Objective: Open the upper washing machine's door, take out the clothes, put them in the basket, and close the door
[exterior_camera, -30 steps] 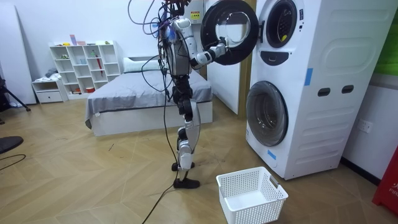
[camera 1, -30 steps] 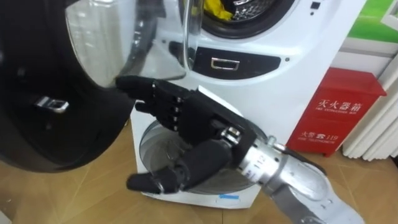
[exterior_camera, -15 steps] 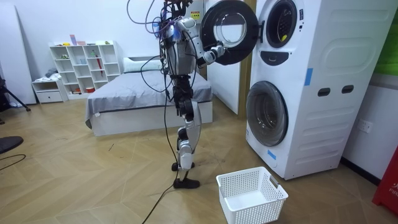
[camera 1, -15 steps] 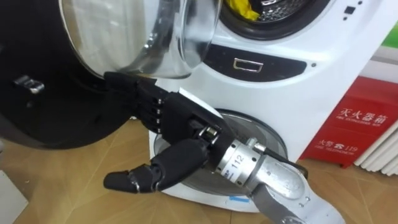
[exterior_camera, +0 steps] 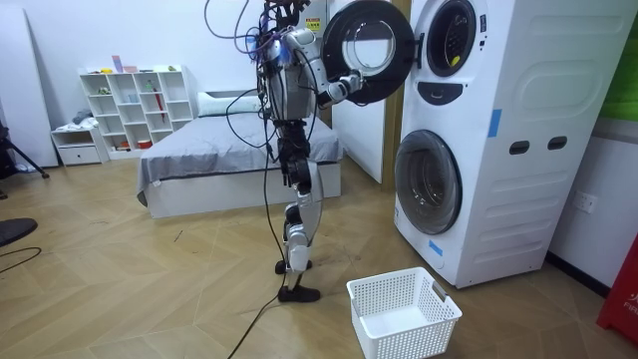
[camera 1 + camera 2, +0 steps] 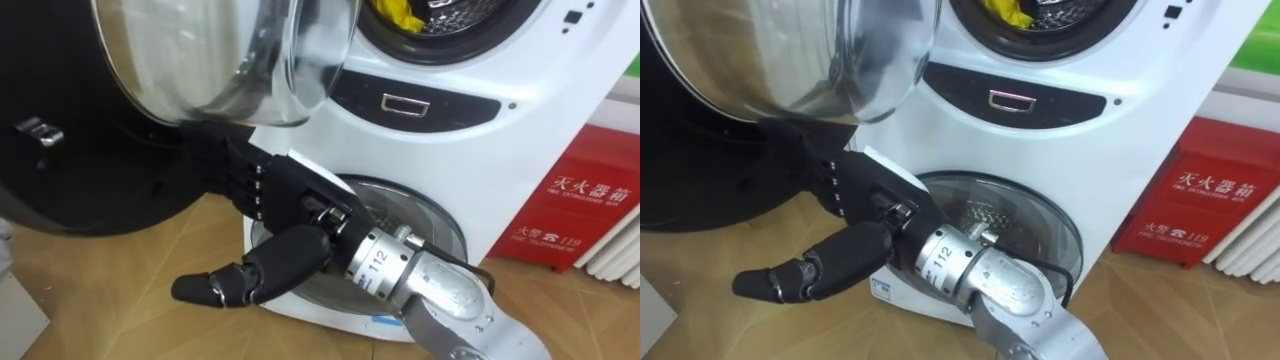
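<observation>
The robot is standing upright on the wooden floor in front of a stack of two white washing machines, facing the upper machine. It is reaching its right arm up to that machine's open door. The right hand is lying against the inner side of the door's black rim, just under the bulging glass bowl. Its fingers are lying straight and close together, flat on the rim. The thumb is sticking out wide toward 8 o'clock and is not touching anything. The hand is holding nothing.

The clothes, a bright yellow bundle, are sitting inside the upper drum, at about 1 o'clock from the hand and well apart from it. Below the drum opening, the round window of the lower machine is showing behind the robot's wrist.

At 3 o'clock from the hand, a red box is standing on the floor beside the machines.

In the room view, a white laundry basket is waiting on the floor at about 4 o'clock from the robot's feet, just in front of the lower machine. A bed and a white shelf are standing behind the robot.
</observation>
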Robot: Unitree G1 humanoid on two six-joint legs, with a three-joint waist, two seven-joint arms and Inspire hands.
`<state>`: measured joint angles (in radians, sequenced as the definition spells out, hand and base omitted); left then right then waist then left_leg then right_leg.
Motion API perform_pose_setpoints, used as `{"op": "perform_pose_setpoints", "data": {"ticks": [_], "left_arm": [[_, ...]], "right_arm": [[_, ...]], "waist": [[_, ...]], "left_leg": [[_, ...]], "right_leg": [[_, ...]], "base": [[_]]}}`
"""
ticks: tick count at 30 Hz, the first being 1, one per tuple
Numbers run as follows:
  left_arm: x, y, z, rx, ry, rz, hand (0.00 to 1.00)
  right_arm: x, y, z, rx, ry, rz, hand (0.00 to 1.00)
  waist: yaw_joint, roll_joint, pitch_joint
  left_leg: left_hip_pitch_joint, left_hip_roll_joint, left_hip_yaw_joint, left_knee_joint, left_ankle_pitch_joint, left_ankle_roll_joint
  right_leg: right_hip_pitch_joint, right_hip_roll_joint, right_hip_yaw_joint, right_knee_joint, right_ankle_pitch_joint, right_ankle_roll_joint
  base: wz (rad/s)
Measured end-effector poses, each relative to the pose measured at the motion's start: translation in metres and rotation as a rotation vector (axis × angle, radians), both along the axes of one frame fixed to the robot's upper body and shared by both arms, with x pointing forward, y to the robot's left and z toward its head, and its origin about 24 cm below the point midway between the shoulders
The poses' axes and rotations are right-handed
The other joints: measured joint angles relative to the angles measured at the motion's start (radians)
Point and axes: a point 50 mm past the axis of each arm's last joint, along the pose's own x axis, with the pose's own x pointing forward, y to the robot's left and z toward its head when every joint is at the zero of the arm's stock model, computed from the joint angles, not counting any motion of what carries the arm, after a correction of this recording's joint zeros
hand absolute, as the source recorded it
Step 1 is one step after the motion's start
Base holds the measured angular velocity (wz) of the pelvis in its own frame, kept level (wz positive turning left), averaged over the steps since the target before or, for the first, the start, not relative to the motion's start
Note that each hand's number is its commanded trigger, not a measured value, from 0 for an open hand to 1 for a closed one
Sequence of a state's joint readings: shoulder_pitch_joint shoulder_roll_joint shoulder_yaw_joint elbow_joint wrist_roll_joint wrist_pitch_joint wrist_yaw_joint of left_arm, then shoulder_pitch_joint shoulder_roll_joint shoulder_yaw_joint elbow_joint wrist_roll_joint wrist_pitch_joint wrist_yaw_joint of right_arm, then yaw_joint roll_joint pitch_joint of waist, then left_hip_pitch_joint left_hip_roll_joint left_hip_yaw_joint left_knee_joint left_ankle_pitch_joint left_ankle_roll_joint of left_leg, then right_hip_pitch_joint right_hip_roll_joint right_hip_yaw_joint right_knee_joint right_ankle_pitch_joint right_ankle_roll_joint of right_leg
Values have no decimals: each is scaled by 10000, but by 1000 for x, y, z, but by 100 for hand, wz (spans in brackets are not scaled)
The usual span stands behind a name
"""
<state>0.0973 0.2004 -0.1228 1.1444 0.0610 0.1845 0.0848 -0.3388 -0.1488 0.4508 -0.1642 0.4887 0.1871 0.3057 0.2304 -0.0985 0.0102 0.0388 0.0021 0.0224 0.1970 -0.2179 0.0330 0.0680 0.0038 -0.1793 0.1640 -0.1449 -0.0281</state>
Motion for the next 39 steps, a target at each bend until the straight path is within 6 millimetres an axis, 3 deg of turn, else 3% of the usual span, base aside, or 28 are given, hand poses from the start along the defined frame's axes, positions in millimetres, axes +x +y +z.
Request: {"op": "perform_pose_setpoints", "data": {"ticks": [5, 7, 11, 17, 22, 24, 29, 32, 36, 39], "left_arm": [[2, -2, 0, -39, 8, -40, 0], [4, -4, 0, -83, -42, -125, 0], [5, -6, -1, -169, -109, 44, 0], [10, -6, 0, -194, -268, 108, 0], [14, -7, 1, -275, -728, 394, 0], [17, -10, 1, -222, -911, 496, 0], [19, -10, 1, -429, -1423, 1445, 0], [19, -11, 1, -470, -1524, 1526, 0], [14, -11, 1, -482, -1630, 1529, 0], [5, -10, 0, -500, -1648, 1691, 0]], "right_arm": [[6, -2, -11, -270, 442, -246, 0], [14, -9, -34, -916, 1192, -719, 0], [20, -21, -68, -2512, 1820, -1593, 0], [7, -52, -121, -4120, 3283, -2610, 0], [-6, -79, -166, -5522, 4834, -3653, 0], [-11, -88, -178, -5850, 5324, -4028, 0], [-13, -102, -182, -5708, 5679, -5206, 0], [-8, -111, -175, -5335, 5526, -5967, 0], [10, -115, -134, -3714, 4215, -6827, 0], [12, -113, -105, -2733, 2969, -6986, 0]], "waist": [[-87, 59, 46], [-67, 127, 104], [-76, 182, 139], [-137, 228, 64], [-595, 290, 48], [-660, 328, -7], [-951, 374, -36], [-1067, 404, -40], [-1261, 483, -31], [-1413, 533, -40]], "left_leg": [[-1, -5, -18, 39, 1, 1], [-19, -1, -10, 67, -3, 0], [-234, -54, -34, 73, -4, -3], [-279, -69, -34, 80, 9, 13], [-181, -142, -61, 81, 28, 43], [-121, -152, -85, 50, 29, 44], [34, -162, -59, -39, 37, 59], [99, -148, 46, -45, 37, 60], [221, -153, 76, -52, 39, 63], [279, -149, 82, -79, 38, 63]], "right_leg": [[128, -30, -126, -152, 0, 0], [139, -33, -197, -141, 0, 0], [-28, -36, -222, -140, 0, 0], [-109, -59, -244, -140, 0, 0], [-4, -157, -352, -163, -34, 57], [28, -175, -281, -162, -61, 101], [124, -179, -214, -167, -71, 117], [175, -189, -167, -179, -74, 122], [265, -167, -130, -177, -74, 122], [364, -148, -131, -173, -74, 122]], "base": [[3], [9], [1], [1], [8], [-3], [-3], [-5], [-1], [0]]}}
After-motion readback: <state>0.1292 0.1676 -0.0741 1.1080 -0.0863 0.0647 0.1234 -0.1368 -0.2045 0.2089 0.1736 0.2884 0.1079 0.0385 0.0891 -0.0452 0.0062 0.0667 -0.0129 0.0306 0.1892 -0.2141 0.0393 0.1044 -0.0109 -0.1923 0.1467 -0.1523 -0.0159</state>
